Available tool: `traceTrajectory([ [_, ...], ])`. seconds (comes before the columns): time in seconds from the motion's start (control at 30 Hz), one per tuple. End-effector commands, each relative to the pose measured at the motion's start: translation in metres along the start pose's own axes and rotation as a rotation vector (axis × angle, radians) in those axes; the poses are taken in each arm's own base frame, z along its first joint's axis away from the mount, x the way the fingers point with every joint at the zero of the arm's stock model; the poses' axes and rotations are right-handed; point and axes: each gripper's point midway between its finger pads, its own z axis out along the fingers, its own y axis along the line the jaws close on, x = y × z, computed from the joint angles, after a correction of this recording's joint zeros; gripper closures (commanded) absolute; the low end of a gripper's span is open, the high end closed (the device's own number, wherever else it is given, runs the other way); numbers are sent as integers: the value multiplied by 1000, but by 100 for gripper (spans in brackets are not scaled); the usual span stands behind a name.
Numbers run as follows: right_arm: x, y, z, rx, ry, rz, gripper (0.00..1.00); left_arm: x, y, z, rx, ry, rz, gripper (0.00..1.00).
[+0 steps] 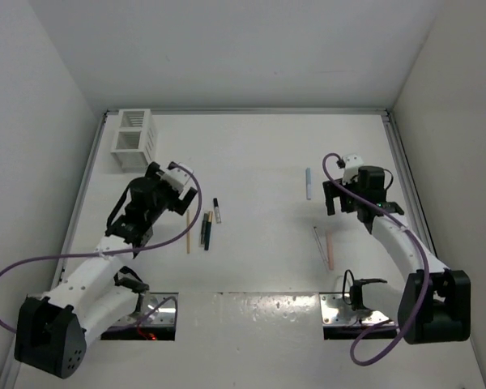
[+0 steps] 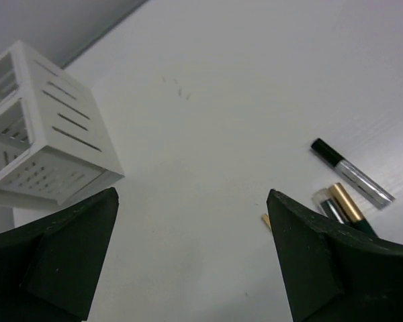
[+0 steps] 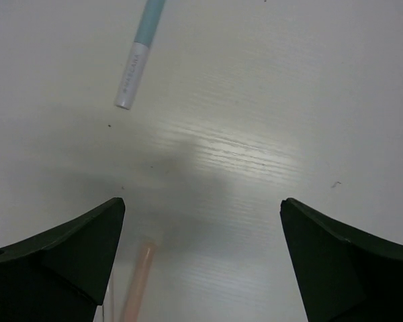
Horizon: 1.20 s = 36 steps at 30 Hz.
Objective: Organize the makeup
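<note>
The makeup lies loose on the white table. On the left lie a tan stick (image 1: 188, 231), a dark pencil with a gold end (image 1: 206, 229) and a black-and-white tube (image 1: 217, 210). On the right lie a light blue tube (image 1: 309, 183), a pink stick (image 1: 330, 250) and a thin clear stick (image 1: 318, 242). My left gripper (image 1: 155, 175) is open and empty above the table, left of the dark pencil (image 2: 346, 206) and the black-and-white tube (image 2: 352, 173). My right gripper (image 1: 334, 199) is open and empty between the light blue tube (image 3: 139, 57) and the pink stick (image 3: 138, 283).
A white slatted two-compartment box (image 1: 133, 139) stands at the back left, also in the left wrist view (image 2: 37, 131). Purple cables (image 1: 32, 263) loop from both arms. Walls close in the table on three sides.
</note>
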Motion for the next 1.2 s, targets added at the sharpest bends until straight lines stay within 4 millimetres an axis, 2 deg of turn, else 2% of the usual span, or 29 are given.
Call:
traceTrajectory([
  [0.0,1,-30,-22,193,170,-108,0,-1,-24,-3,158,142,-32,1],
  [0.03,20,-28,-25,195,269,-67,0,-4,-29,-1,182,165,-89,1],
  [0.07,8,-37,-30,220,258,-25,0,-14,-35,0,224,183,-205,4],
  [0.1,5,-36,-31,207,270,14,0,-3,-43,7,253,241,-262,10],
  [0.13,6,-35,-31,190,261,129,0,1,-47,11,254,277,-316,21],
  [0.17,3,-31,-29,157,239,171,0,6,-46,14,210,341,-412,24],
  [0.2,7,-28,-29,150,239,196,0,21,-39,17,139,414,-430,24],
  [0.23,5,-26,-29,149,227,243,3,41,-45,19,143,539,-442,30],
  [0.27,8,-23,-29,147,238,253,7,52,-50,18,153,603,-450,36],
  [0.3,7,-22,-29,158,242,277,18,62,-53,18,144,662,-455,43],
  [0.37,20,-20,-32,177,317,273,26,89,-64,12,151,795,-467,49],
  [0.53,28,-18,-38,186,367,270,27,88,-78,16,177,788,-450,48],
  [0.77,37,-20,-43,209,344,246,27,125,-83,20,60,905,-520,48],
  [0.93,40,-25,-45,231,332,213,27,139,-93,25,47,923,-486,49],
  [1.07,41,-27,-47,245,324,209,27,153,-94,26,20,951,-476,58],
  [1.1,41,-27,-47,246,323,209,27,156,-93,28,10,951,-471,67],
  [1.17,41,-27,-48,245,318,202,27,160,-93,28,-22,966,-487,78],
])
